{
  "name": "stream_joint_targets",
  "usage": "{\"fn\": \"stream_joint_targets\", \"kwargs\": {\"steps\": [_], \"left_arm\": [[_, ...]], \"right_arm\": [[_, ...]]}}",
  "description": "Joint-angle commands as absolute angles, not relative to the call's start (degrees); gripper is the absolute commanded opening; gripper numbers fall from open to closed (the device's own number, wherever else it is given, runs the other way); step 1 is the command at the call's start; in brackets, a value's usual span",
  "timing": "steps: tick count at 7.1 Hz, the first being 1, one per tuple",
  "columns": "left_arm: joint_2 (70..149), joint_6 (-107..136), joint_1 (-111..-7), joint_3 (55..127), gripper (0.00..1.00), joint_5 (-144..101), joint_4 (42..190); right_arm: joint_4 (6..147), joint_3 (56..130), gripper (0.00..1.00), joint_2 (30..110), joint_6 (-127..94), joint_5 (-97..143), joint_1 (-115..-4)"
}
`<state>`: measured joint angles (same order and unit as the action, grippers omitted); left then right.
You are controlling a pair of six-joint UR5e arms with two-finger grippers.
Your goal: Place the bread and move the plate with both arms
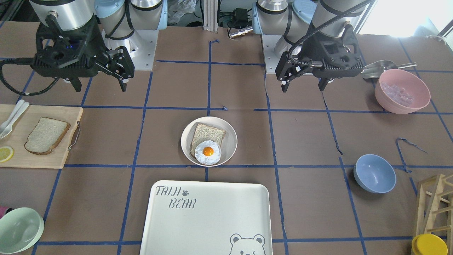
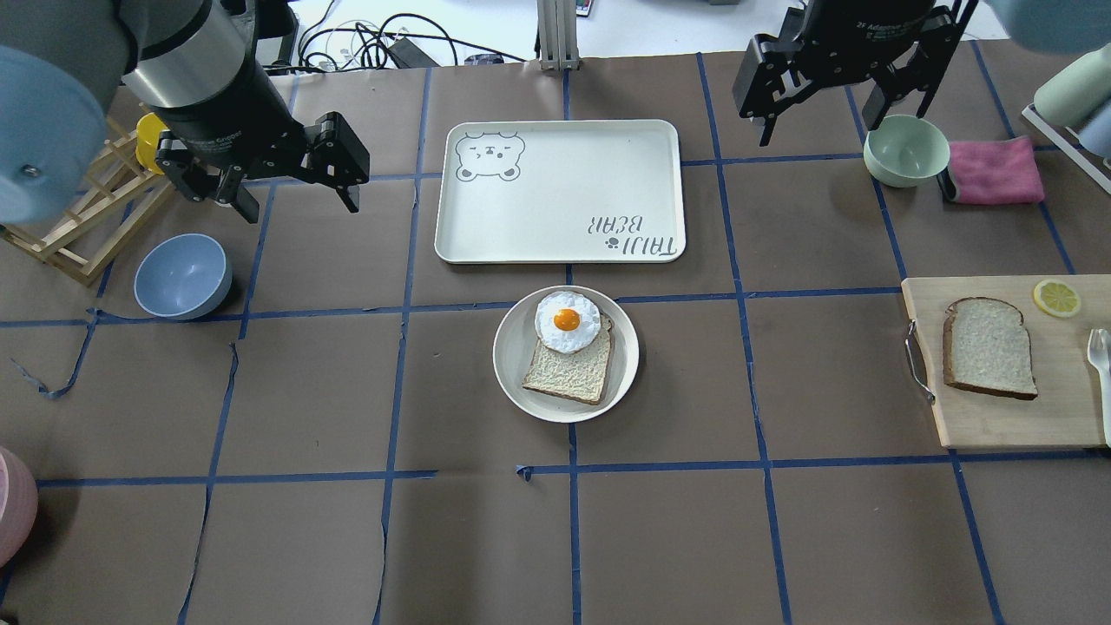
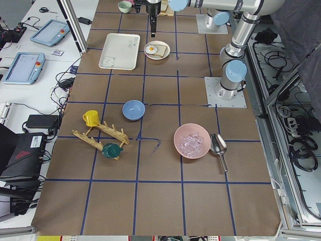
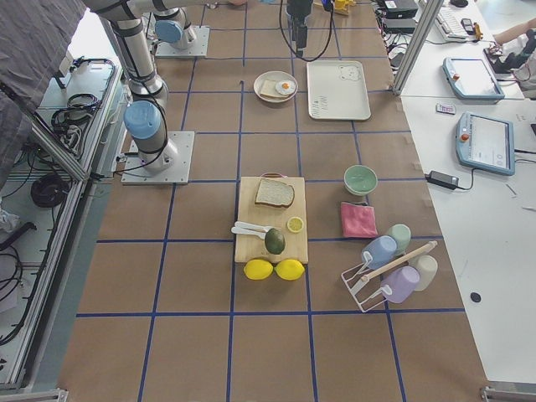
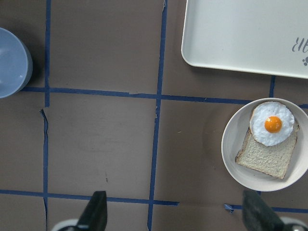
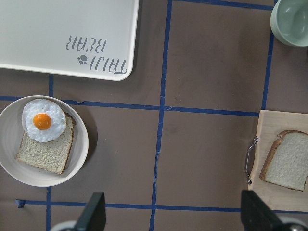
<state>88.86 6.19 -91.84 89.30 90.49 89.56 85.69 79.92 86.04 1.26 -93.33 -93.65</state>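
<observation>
In the front-facing view you have the right gripper (image 1: 99,85) raised over the bench (image 1: 240,88) on the robot's right of the middle, claw spread wide with nothing in it. The left gripper (image 1: 303,88) is raised on the other side, spread just as wide and also empty. The bread (image 1: 47,135) lies flat on a wooden cutting board (image 1: 53,157) at the bench's right end. The plate (image 1: 186,141) sits in the middle of the bench and carries a second slice (image 1: 208,134) with a fried egg (image 1: 208,152) on it. The tray (image 1: 212,219) lies between the plate and the operators' edge, close to the plate but not touching it. From overhead you can check the same layout: the bread's rounded top points toward the operators' edge, a lemon slice (image 2: 1056,298) lies on the board just beyond it, and a green bowl (image 2: 907,149) stands beside a pink cloth (image 2: 994,171) nearer the operators' edge. In the left side view the plate and tray show small at the far end, and the claws are too small for you to judge. The right side view shows the bread on its board about midway along the bench, well apart from the plate. The left wrist camera shows you both fingertips at the bottom of the frame, far apart, with only bare brown bench between them. The plate lies off to the right and a blue bowl (image 5: 12,62) is at the left edge. The right wrist camera shows its fingertips equally far apart over bare bench, with the plate to the left and the bread cut off at the right edge.
</observation>
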Motion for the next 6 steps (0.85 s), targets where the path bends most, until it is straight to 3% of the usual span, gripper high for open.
{"fn": "stream_joint_targets", "kwargs": {"steps": [1,6], "left_arm": [[88.94,6.24,-91.85,89.38,1.0,90.44,89.47],[88.68,6.24,-91.76,89.38,1.0,90.53,88.86]], "right_arm": [[85.61,80.59,1.0,86.05,1.41,-93.51,-93.6],[85.52,80.68,1.0,86.13,1.23,-93.51,-93.52]]}}
